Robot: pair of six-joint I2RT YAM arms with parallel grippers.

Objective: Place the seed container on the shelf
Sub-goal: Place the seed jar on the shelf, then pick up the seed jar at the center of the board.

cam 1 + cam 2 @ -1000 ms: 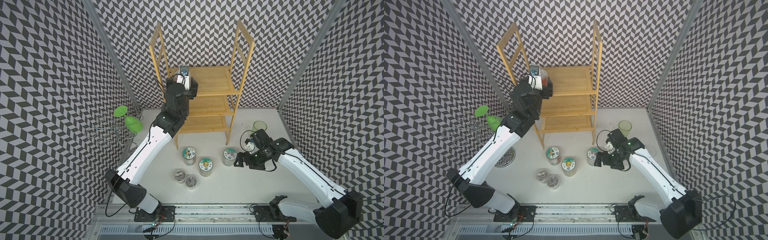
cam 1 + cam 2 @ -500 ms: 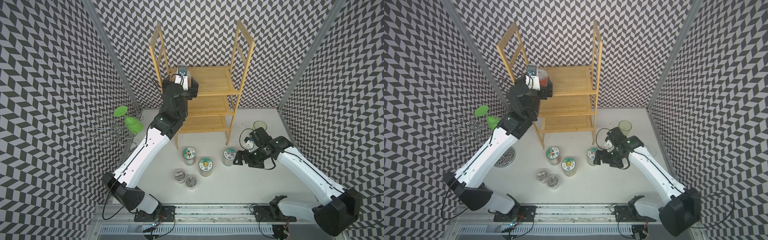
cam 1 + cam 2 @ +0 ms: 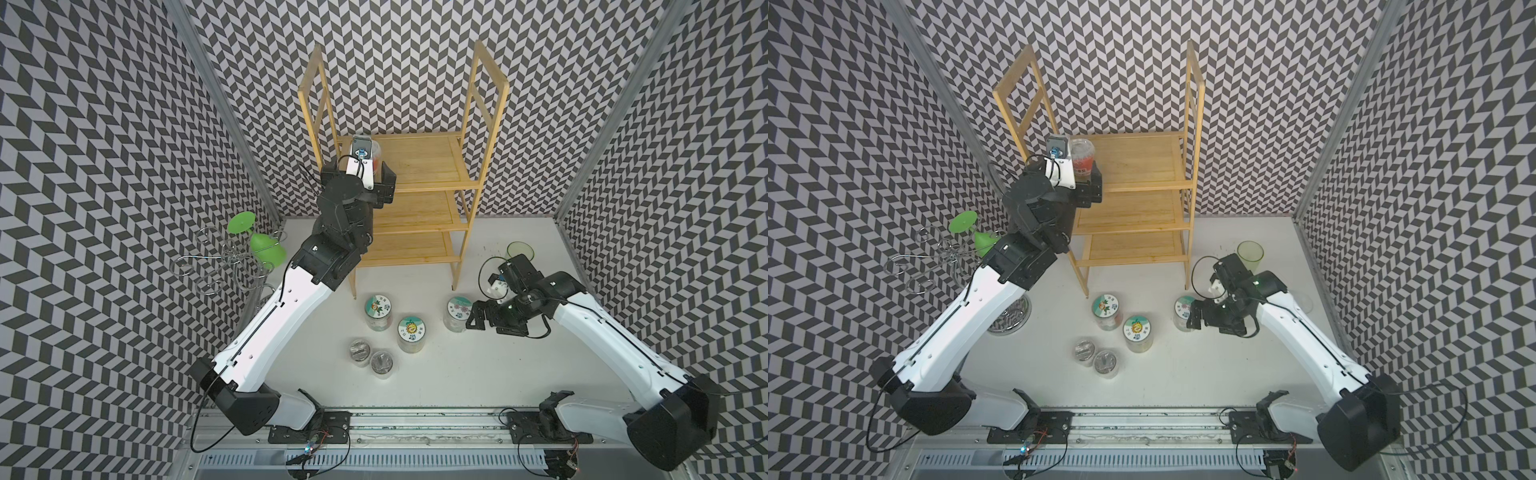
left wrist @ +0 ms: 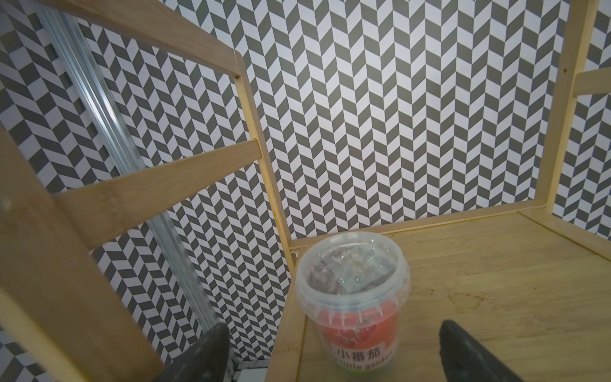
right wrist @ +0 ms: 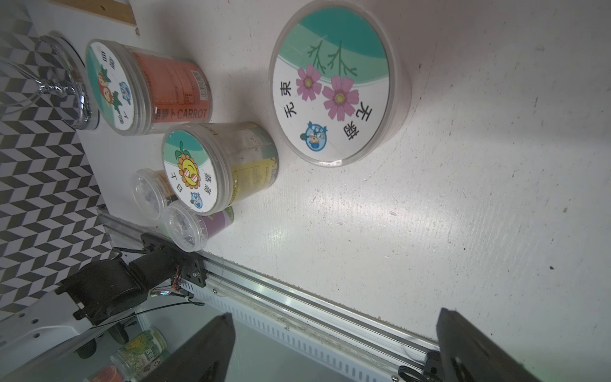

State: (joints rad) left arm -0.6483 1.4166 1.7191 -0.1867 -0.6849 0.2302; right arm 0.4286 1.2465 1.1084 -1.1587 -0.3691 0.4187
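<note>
The left arm (image 3: 291,307) stretches up and forward, left claw (image 4: 337,355) gaping wide; the right arm (image 3: 602,332) bends low, right claw (image 5: 340,347) likewise gaping.

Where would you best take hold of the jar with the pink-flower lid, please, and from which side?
Grip the pink-flower-lid jar by its clear round wall, just below the lid. It stands upright, apart from the sunflower-lid jar, so I would come in level from the side of the open right gripper, where nothing crowds it.
</note>
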